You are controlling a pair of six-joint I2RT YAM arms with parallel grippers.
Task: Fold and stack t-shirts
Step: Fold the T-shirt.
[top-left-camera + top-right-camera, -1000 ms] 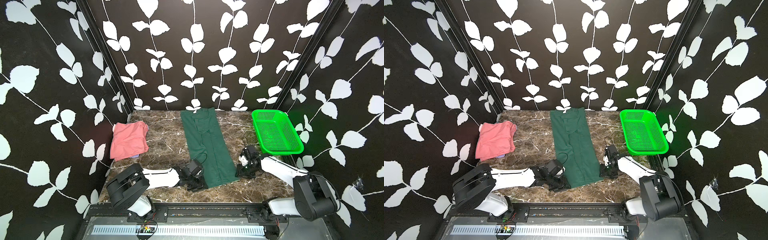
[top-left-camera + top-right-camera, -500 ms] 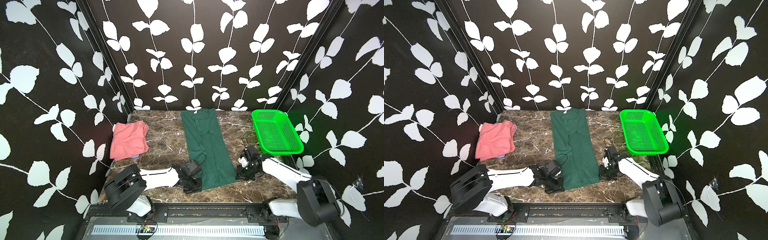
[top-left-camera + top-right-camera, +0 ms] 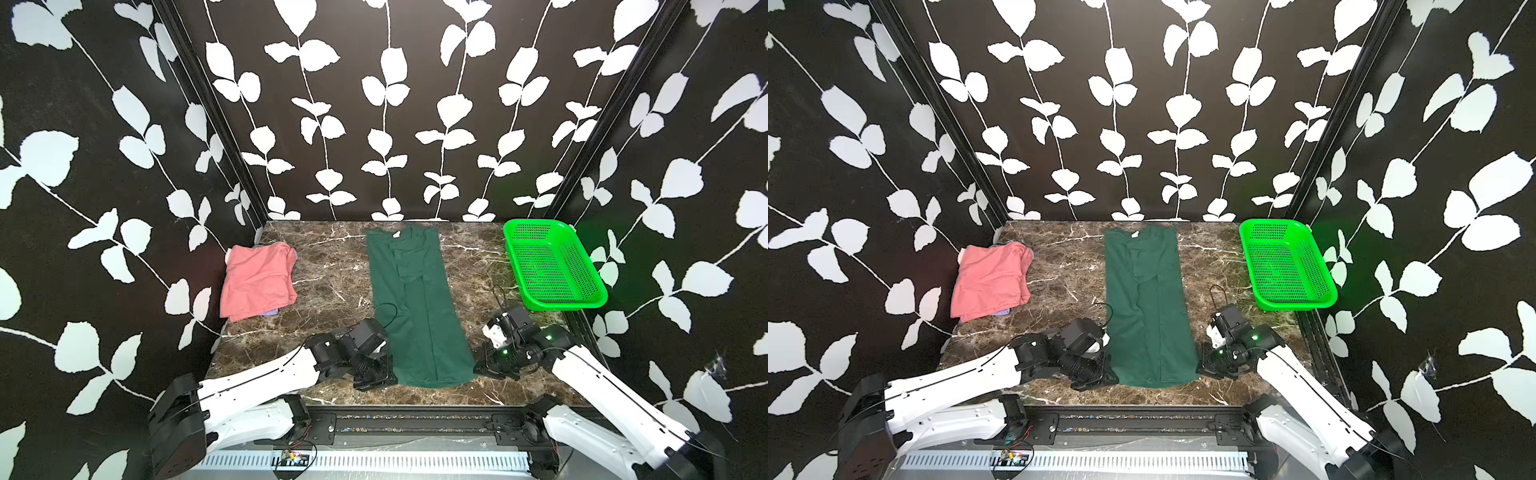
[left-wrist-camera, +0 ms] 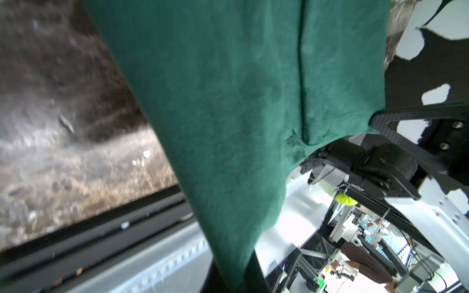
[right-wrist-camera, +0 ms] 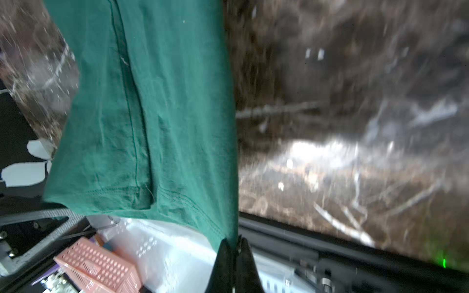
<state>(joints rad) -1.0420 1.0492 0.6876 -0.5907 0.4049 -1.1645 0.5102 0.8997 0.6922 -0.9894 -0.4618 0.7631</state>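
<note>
The table (image 3: 332,266) is topped with dark brown marble veined in white. It is enclosed on three sides by black walls (image 3: 374,104) printed with white leafy vines. Along its near edge a black rail (image 3: 415,419) is mounted, with a white slotted duct (image 3: 374,459) below it.

Hem corner of green t-shirt (image 5: 152,114) pinched in right hand (image 5: 234,246), blurred marble table (image 5: 355,126) beneath

A lavender shirt (image 3: 271,312) lies mostly hidden under the pink shirt (image 3: 255,280). Wrist views blur the surface (image 5: 355,126); the green shirt (image 4: 228,101) seems to hide the left tool (image 3: 390,374) tips.
</note>
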